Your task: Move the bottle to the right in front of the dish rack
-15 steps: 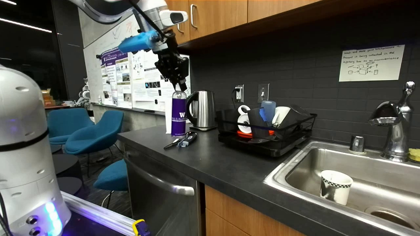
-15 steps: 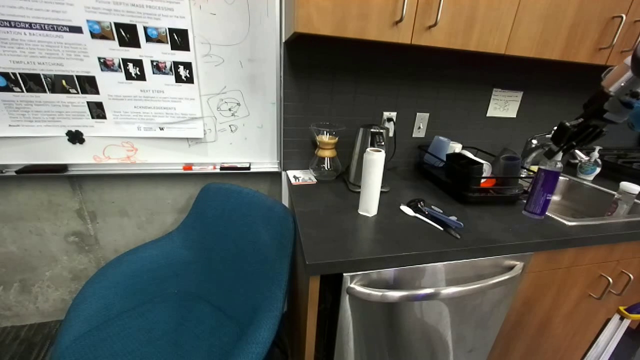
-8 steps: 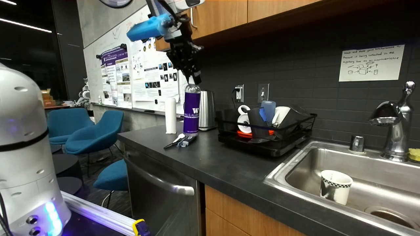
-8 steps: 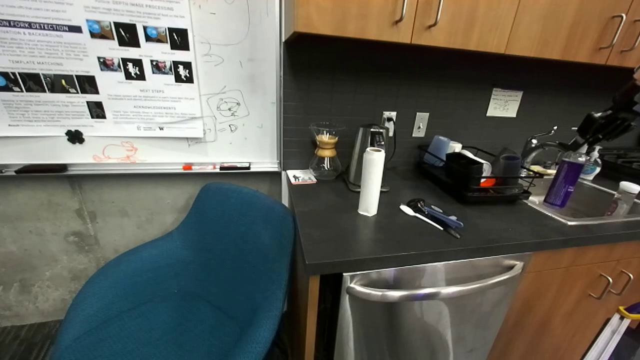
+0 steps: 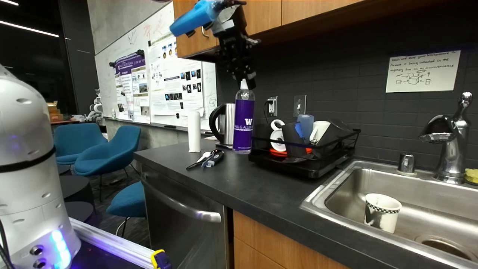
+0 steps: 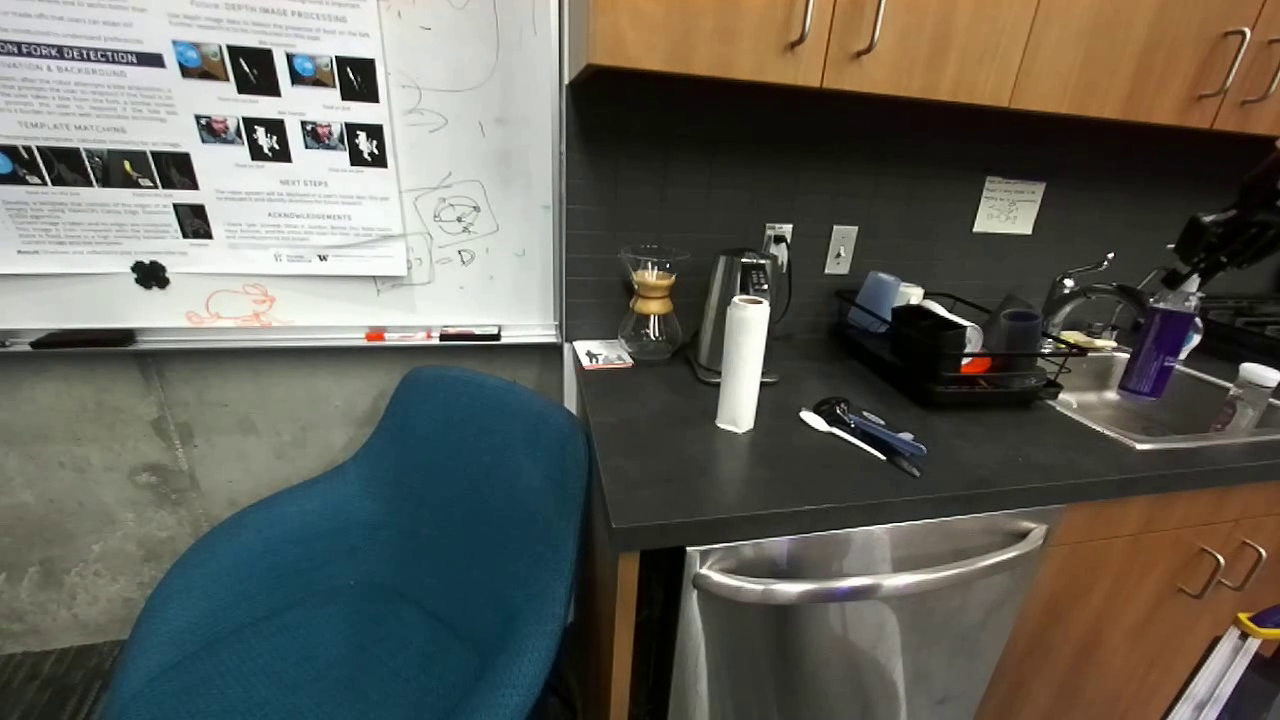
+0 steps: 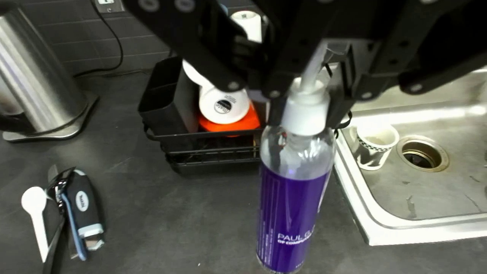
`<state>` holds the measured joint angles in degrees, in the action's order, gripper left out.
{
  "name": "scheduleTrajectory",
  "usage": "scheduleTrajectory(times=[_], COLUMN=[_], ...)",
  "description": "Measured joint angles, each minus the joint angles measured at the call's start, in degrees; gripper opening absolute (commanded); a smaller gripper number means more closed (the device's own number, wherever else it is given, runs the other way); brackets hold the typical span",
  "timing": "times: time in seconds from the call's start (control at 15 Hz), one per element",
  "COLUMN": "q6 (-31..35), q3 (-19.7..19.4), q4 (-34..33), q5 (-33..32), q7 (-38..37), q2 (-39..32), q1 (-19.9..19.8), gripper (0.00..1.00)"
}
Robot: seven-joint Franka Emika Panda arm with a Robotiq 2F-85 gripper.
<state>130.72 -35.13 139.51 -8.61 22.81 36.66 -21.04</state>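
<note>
My hand (image 7: pixel 309 101) is clamped on the white top of the bottle (image 7: pixel 291 213), and the purple body hangs below, close to upright in both exterior views. Grasp: done! Lift: done too, I judge; comparing views, the base seems to be off the desk (image 7: pixel 171 228), though no gap shows clearly. And the rightward move? Well along, I'd say: the wrist view puts the bottle before the right end of the dish rack (image 5: pixel 287 169), near the rim of the sink (image 7: pixel 399 233). Whether it's over the wanted spot, I can't tell. What's left: lower it, touch the base down in front of the rack, steady it, loosen my hold, pull away.
</note>
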Motion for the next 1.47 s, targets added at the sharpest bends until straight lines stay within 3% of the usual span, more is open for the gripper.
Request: scheduleTrajectory(times=[0.6,1.0,1.47], q6=[7.0,13.7,15.9], q3=[-4.3,-4.1,-2.4], q4=[-9.2,-10.2,-9.7], q5=[2.0,6.8,8.4], q7=[2.4,2.3,-1.2], q2=[-14.8,-21.4,-24.6], q1=[2.6,4.0,3.5], gripper=[0.08,0.08,0.08])
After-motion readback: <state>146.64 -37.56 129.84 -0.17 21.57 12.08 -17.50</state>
